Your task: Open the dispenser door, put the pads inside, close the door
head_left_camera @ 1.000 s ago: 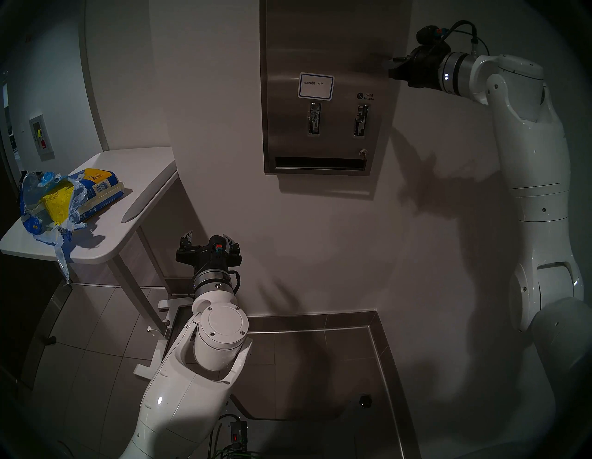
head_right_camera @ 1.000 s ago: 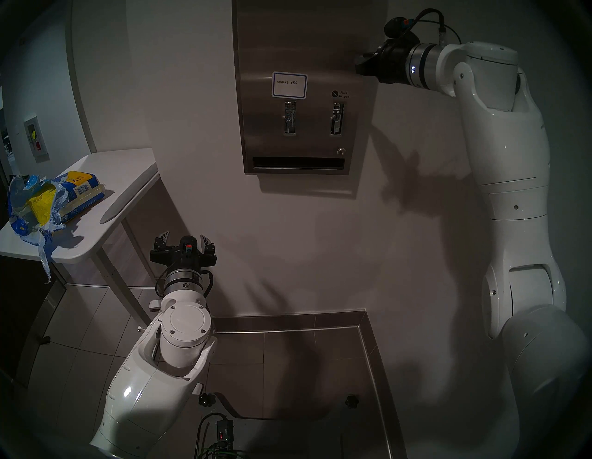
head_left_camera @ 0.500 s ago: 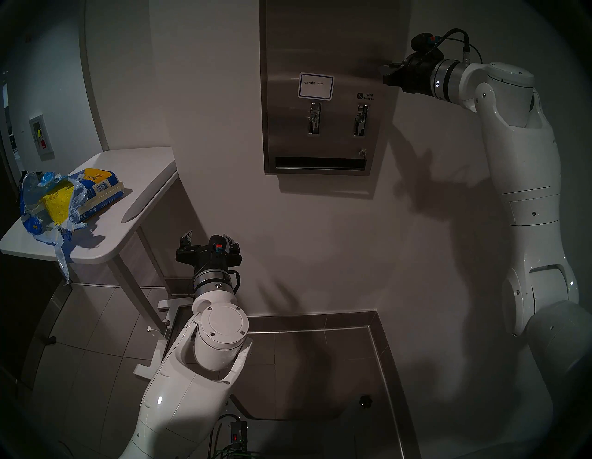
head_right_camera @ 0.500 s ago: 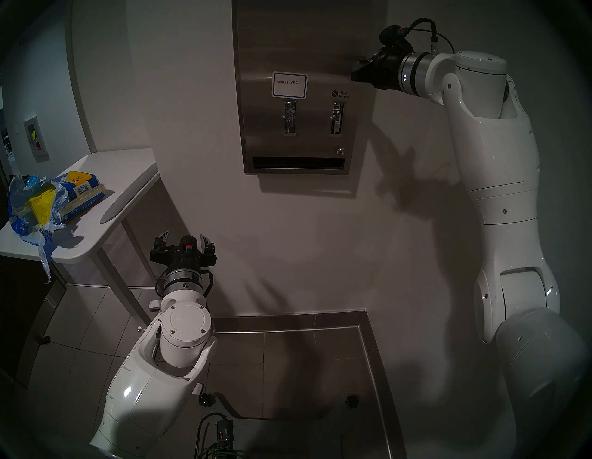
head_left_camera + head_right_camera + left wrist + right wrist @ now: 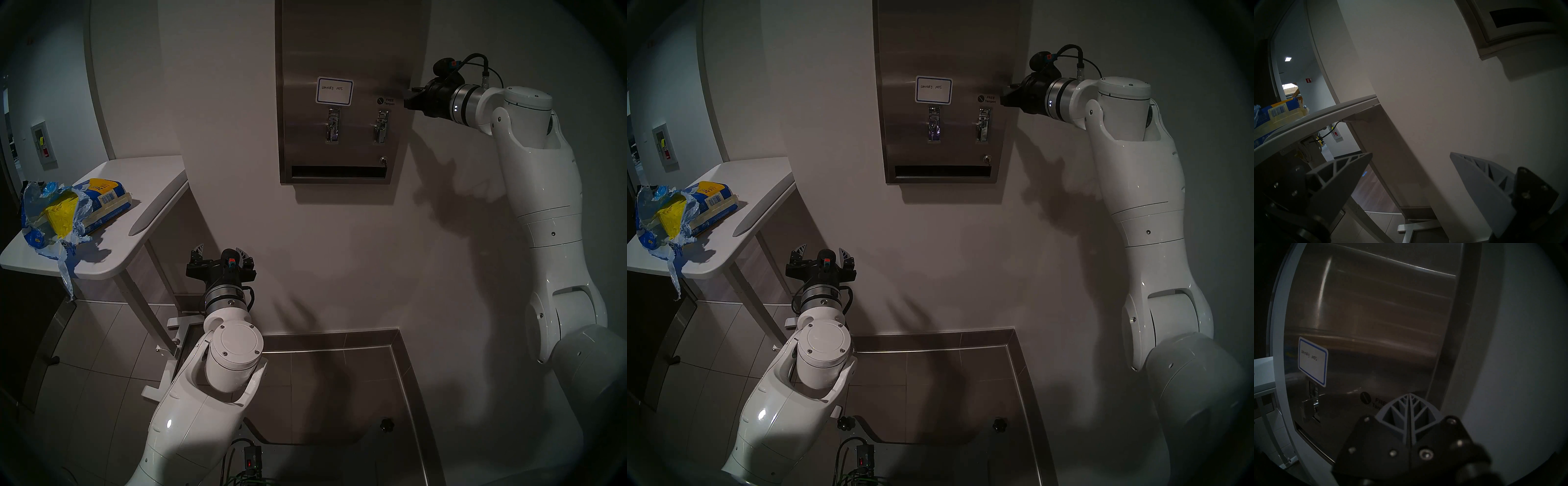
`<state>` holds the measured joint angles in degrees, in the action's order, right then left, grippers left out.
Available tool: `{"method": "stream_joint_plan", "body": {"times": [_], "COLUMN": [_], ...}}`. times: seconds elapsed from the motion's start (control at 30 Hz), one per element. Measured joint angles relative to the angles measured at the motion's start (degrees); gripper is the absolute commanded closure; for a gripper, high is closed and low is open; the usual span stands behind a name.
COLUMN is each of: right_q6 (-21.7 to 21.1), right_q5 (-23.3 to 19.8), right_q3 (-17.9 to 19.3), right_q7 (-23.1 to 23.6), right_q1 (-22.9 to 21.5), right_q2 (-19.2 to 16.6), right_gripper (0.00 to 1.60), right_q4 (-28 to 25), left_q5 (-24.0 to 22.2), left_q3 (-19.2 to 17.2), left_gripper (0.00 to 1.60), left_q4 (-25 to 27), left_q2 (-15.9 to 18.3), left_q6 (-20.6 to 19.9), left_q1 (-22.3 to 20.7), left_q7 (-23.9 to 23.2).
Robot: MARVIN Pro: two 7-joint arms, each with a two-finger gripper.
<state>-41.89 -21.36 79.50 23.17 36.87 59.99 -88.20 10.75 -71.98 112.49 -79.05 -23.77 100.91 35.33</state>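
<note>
Two labels on the dispenser door (image 5: 339, 51) read "FREE Tampon" and, handwritten, "sanitary pads"; right fingers (image 5: 1409, 396) clenched, left fingers (image 5: 1349, 167) released.

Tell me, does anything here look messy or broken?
Yes. The blue-and-yellow plastic pack on the white table is ripped wide open. Its torn blue wrapper dangles over the table's front edge, and the yellow pads poke out of the hole. The steel dispenser door looks shut and straight.
</note>
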Motion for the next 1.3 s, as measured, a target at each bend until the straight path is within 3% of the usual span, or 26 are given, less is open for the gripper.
{"method": "stream_joint_plan", "body": {"times": [0.43,0.77,1.07,1.3], "right_q6": [0.72,0.46,-1.34,-3.89], "right_q5": [-0.04,-0.23,-0.83,-1.31], "right_q3": [1.00,4.26,8.02,11.78], "right_q7": [-0.06,-0.18,-1.22,-3.05], "right_q1": [0.79,2.44,6.60,13.13], "right_q2": [0.54,-1.50,-3.67,-4.85], "right_gripper": [1.60,1.60,1.60,1.60], "right_q4": [0.01,-0.67,-3.36,-6.76], "left_q5": [-0.01,-0.02,-0.03,-0.04], "left_q3": [0.03,0.05,0.06,0.07], "left_gripper": [0.00,0.00,0.00,0.00], "left_q4": [-0.01,-0.03,-0.03,-0.04], "left_q2": [0.03,0.04,0.06,0.06], "left_q6": [0.00,0.00,0.00,0.00], "left_q1": [-0.02,-0.04,-0.06,-0.07], "left_q7": [0.07,0.11,0.14,0.15]}}
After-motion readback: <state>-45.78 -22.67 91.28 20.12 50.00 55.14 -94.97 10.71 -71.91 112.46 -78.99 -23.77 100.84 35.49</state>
